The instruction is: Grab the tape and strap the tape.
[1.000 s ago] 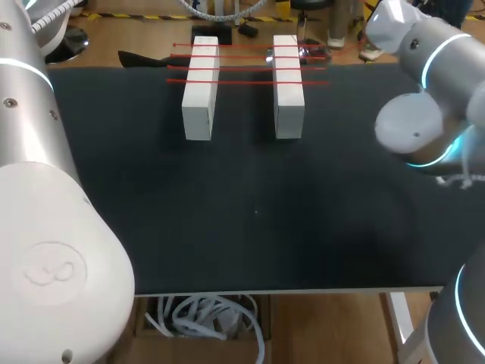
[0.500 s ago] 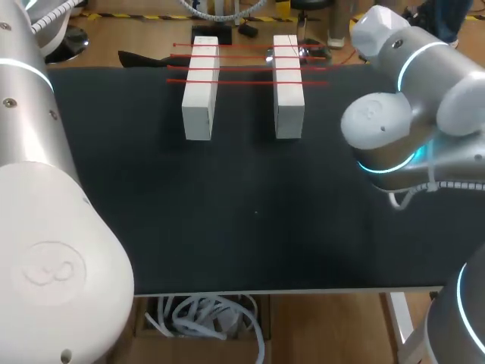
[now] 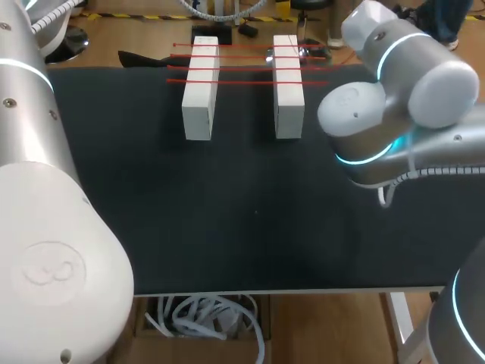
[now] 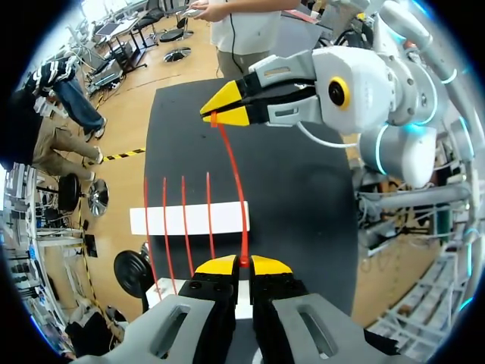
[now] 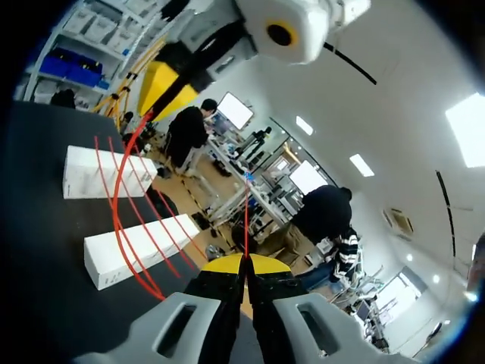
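Right arm [image 3: 394,106] stands further inward than before; left gripper [image 4: 236,262] and right gripper [image 5: 245,262] each pinch one end of red tape [image 4: 236,189], judged thin, limp, light: hold by ends.

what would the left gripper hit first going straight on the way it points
Likely the end of the white rectangular block just ahead of the left gripper, which holds thin red tape; height unclear.

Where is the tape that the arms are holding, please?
In the left wrist view, the tape spans from the left gripper to the right gripper ahead, passing over a white block beside the strapped strands.
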You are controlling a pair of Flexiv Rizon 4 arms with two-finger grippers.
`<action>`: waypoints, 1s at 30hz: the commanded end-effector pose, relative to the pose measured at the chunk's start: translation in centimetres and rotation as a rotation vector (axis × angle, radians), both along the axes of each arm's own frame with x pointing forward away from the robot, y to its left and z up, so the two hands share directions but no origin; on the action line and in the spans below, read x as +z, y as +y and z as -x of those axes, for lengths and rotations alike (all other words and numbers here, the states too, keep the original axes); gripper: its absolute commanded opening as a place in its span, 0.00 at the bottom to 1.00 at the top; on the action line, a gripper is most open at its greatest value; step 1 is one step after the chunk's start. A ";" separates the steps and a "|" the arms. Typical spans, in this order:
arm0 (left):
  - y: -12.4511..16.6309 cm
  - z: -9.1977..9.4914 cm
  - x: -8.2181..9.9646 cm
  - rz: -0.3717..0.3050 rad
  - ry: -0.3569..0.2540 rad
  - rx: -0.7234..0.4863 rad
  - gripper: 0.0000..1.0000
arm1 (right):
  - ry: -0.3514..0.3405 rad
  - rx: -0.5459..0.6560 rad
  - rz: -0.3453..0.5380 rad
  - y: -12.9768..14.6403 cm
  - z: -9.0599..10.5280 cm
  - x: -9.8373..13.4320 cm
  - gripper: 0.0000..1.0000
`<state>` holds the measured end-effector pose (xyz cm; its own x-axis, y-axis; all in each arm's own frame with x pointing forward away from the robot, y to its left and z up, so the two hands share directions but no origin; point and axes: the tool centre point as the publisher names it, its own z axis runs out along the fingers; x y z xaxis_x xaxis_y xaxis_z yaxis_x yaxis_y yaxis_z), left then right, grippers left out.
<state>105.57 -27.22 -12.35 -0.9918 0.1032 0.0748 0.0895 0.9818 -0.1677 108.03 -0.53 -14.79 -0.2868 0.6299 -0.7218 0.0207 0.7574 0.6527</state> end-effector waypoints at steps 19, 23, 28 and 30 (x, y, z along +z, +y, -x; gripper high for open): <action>0.0 0.0 0.1 -0.004 0.002 0.000 0.00 | 0.143 -0.210 0.363 1.5 0.4 2.2 0.00; 0.0 0.0 0.1 -0.004 0.002 0.000 0.00 | 0.075 -0.156 0.495 2.1 0.3 2.8 0.00; 0.0 0.0 0.1 -0.004 0.002 0.000 0.00 | 0.080 -0.139 0.502 3.1 0.6 2.3 0.00; 0.0 0.0 0.1 -0.004 0.002 0.000 0.00 | 0.084 -0.138 0.507 3.4 0.8 2.2 0.00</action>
<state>105.57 -27.22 -12.36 -0.9918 0.1033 0.0748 0.0896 0.9817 -0.1678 107.44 2.31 -12.69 -0.2942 0.2465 -0.9234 0.0075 0.9667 0.2557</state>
